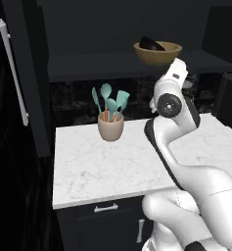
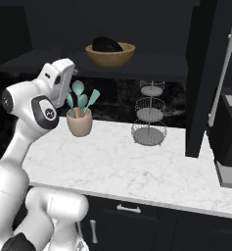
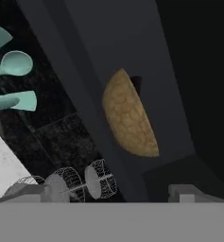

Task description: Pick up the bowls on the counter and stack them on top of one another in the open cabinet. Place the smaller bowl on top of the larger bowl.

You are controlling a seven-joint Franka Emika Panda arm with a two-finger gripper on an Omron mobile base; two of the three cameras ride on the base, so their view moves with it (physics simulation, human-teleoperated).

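Two bowls sit stacked on the shelf of the open cabinet point(image 1: 112, 63): the larger bowl point(image 1: 157, 54), tan and wooden-looking, rests on the dark shelf, and the smaller bowl point(image 1: 151, 43), glossy black, lies tilted inside it with its edge above the tan rim. You can confirm this from the right base view, where the black bowl point(image 2: 106, 45) sits in the tan one point(image 2: 110, 55). No brand, label or writing is readable on anything. Gripper point(image 3: 108, 194): in the hand view its two tips show at the bottom edge, well apart, with nothing between them and nothing touched, so read the jaws as released. In the base views the hand is raised just below the shelf edge, under and near the bowls, fingers hidden behind the wrist. The hand view is rolled; the tan bowl point(image 3: 128, 116) appears there on its side against the shelf, apart from the tips. The counter point(image 1: 103, 166) holds a beige utensil cup point(image 1: 110, 127) with teal utensils point(image 1: 109, 100), upright, towards the back. A three-tier wire stand point(image 2: 149, 117) is on the counter to the right of the cup, well apart from it. The cabinet door point(image 1: 19, 73) with its white bar handle point(image 1: 12, 73) stands open on the left.
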